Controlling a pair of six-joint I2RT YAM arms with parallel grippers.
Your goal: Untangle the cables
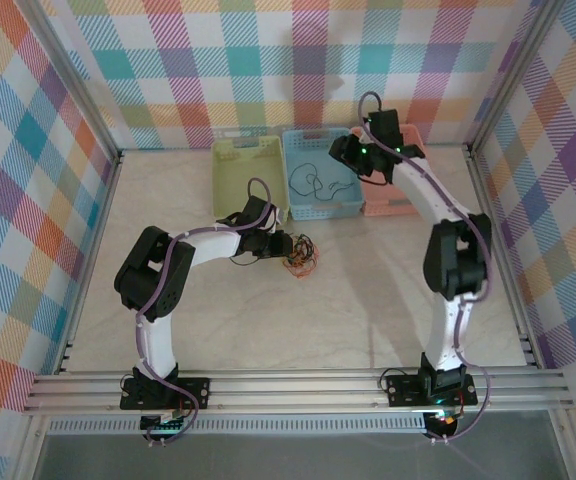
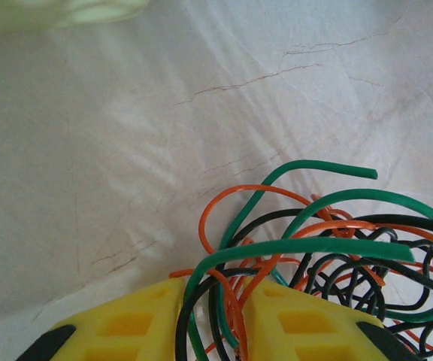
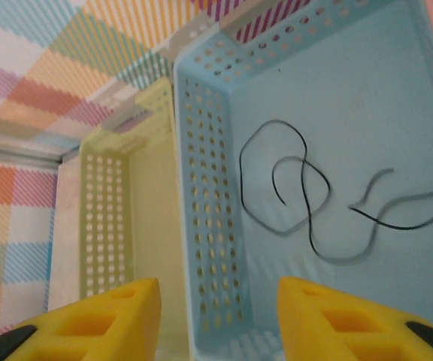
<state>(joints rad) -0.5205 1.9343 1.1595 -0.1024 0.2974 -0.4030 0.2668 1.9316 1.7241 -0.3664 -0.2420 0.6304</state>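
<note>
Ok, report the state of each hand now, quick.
Left hand: closed on the cables.
Right hand: open, empty, above the blue basket.

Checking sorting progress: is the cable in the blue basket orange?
No, the cable lying in the blue basket is black.

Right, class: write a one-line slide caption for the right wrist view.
Open right gripper above the blue basket, a loose black cable lying inside.

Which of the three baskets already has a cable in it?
The blue middle basket, between the yellow-green basket and pink basket: a loose black cable lies inside.
</note>
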